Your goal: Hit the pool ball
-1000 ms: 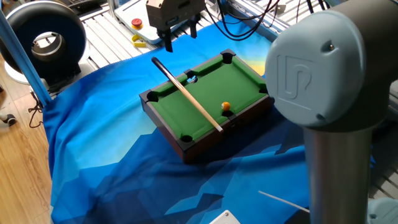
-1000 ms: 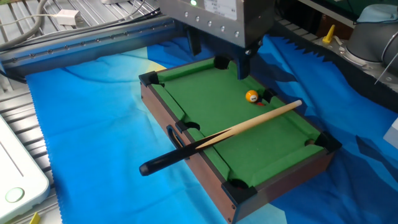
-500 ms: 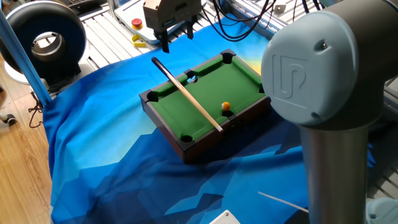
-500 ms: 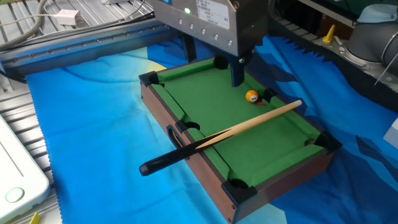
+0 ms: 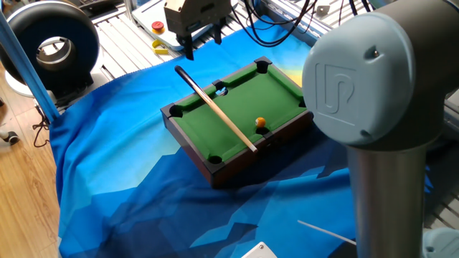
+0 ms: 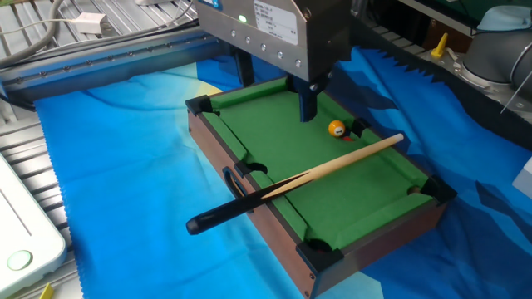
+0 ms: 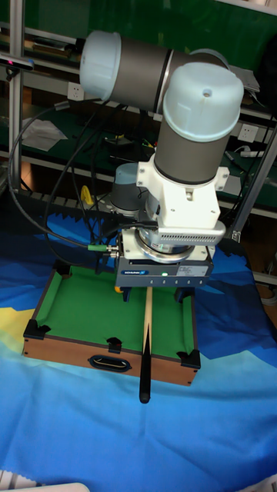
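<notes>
- Gripper (image 5: 203,44): fingers spread, holding nothing, above the cue's dark butt end.
- Pool ball (image 6: 336,129): on green felt near a side pocket.
- Cue (image 6: 316,175): lay across the mini table (image 6: 249,228).

the gripper (image 5: 203,41) points straight down from the bent grey arm (image 7: 185,115), its two dark fingers (image 6: 308,103) spread apart with nothing between them.

UR logo embossed on grey joint cap (image 5: 362,75) of arm, one fixed view. Small white label w/ dark print on gripper body (image 6: 268,14), other fixed view, too small to read. Blue strip label on gripper housing front (image 7: 132,271), tall view, also illegible. No other readable text.
</notes>
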You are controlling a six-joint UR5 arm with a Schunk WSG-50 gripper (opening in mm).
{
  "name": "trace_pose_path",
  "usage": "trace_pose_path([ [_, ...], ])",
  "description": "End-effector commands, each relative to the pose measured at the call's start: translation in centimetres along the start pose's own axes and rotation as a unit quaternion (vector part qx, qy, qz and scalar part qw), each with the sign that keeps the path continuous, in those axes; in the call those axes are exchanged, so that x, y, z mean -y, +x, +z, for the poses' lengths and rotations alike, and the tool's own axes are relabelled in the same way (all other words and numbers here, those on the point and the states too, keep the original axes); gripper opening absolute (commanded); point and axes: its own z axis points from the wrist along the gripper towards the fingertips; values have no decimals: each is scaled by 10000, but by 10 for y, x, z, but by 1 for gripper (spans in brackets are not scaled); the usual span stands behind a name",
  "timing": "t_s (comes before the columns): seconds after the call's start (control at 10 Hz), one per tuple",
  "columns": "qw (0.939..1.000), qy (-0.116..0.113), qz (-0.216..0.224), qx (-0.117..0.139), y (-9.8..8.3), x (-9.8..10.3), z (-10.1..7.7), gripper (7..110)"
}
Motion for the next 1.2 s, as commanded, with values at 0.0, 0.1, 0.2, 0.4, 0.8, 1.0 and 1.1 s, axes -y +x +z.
trace_pose_path([
  [0.0, 9999, 39, 41, 116, -5, 3, -1, 66],
  [0.1, 9999, 33, 40, 124, -5, 2, -2, 66],
  [0.2, 9999, 11, 36, 134, -6, 1, -2, 66],
  [0.4, 9999, 23, 46, 102, -4, 2, -2, 66],
  [0.8, 9999, 35, 57, 78, -2, 4, -2, 66],
  [1.0, 9999, 42, 50, 77, -2, 5, -1, 66],
  [1.1, 9999, 42, 50, 77, -3, 5, -1, 66],
])
